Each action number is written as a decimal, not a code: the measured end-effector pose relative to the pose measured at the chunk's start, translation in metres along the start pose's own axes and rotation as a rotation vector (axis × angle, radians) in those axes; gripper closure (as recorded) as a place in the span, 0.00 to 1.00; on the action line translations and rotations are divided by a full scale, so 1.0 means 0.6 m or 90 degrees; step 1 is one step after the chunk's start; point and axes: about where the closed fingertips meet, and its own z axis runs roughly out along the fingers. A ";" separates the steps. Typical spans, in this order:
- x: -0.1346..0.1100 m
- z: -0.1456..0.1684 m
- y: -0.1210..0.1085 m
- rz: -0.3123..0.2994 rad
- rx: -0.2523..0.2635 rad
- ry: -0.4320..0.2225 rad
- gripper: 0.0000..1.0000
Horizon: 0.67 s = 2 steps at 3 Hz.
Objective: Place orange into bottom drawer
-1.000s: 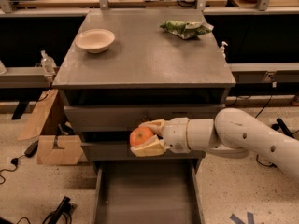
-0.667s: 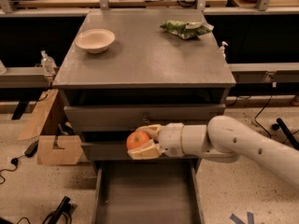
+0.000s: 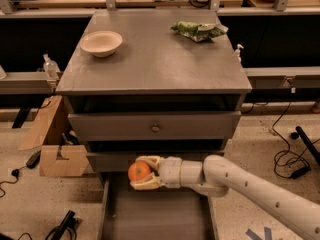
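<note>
Camera view: the gripper, reaching in from the right, pinches the orange between its pale fingers, one above and one below, over the rear of the pulled-out bottom drawer. The fruit shows round, smooth-skinned and bright orange against the grey cabinet front.

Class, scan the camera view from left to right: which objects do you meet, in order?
Clear bottle → beige bowl → orange, clamped in the gripper above the open bottom drawer → green snack bag → small pump bottle.
</note>
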 end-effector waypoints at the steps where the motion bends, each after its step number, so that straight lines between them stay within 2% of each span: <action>1: 0.102 0.027 0.015 -0.013 -0.020 0.022 1.00; 2: 0.217 0.053 0.037 0.019 -0.053 0.076 1.00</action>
